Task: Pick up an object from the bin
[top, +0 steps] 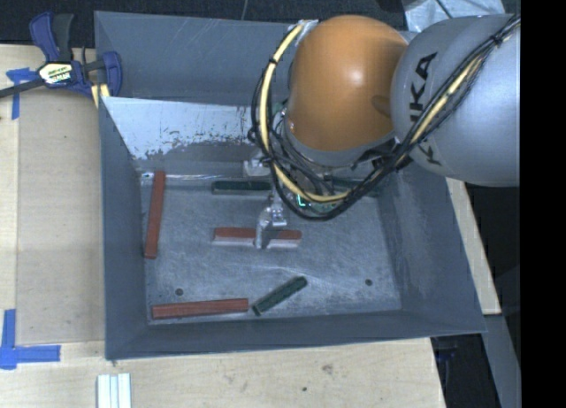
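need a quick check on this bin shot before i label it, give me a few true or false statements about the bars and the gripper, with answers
1. The gripper is over the short red-brown flat bar in the middle of the grey metal bin. True.
2. A long red-brown bar lies along the right wall. False: the long red-brown bar lies by the left wall.
3. A dark green short bar lies tilted by the right end of the near-wall red-brown bar. True.
4. Only one dark bar is there. False: a second dark bar lies near the far wall.
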Controlling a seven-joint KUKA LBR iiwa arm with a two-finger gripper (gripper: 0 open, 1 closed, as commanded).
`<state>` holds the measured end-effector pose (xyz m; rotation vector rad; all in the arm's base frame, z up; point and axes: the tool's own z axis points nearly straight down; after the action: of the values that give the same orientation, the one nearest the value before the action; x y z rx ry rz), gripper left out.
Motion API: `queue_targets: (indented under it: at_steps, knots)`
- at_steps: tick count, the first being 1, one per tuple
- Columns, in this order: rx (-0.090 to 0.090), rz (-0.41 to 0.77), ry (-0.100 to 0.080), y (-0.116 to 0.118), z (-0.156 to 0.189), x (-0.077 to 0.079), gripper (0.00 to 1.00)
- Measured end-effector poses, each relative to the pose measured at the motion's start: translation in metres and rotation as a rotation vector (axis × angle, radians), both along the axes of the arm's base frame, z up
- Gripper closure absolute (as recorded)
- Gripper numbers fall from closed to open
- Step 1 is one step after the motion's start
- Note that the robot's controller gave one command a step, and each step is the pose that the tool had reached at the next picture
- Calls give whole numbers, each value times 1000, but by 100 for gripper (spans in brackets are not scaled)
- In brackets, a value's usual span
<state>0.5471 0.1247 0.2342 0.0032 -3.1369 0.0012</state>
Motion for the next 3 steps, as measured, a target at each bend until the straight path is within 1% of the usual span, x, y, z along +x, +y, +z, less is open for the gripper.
queue_targets:
  at_steps: [1, 2, 3]
  knots:
    - [2, -2, -8, 0, 4, 2, 0]
    - [2, 74, -13, -4, -29, 3, 0]
    - [2, 134, -12, -15, -89, 1, 0]
